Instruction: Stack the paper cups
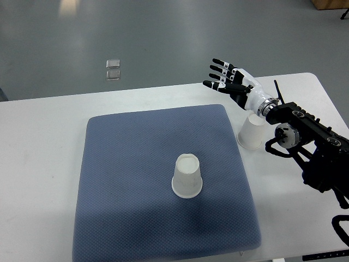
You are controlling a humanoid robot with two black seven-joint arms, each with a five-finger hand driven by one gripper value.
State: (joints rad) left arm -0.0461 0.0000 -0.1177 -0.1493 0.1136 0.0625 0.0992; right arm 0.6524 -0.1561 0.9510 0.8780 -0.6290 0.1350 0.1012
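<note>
Hovering with fingers spread and empty, the right hand point(229, 82) had stacked nothing: one cup point(187, 176) sat upside-down on the mat point(125, 164), the other cup point(251, 132) beside it.

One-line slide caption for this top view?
Right hand open above table; one inverted paper cup on blue mat, another beside it.

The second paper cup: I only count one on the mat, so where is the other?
In the top view it stands upside down on the white table, just off the blue mat's right edge, beneath the right robot hand's wrist.
</note>
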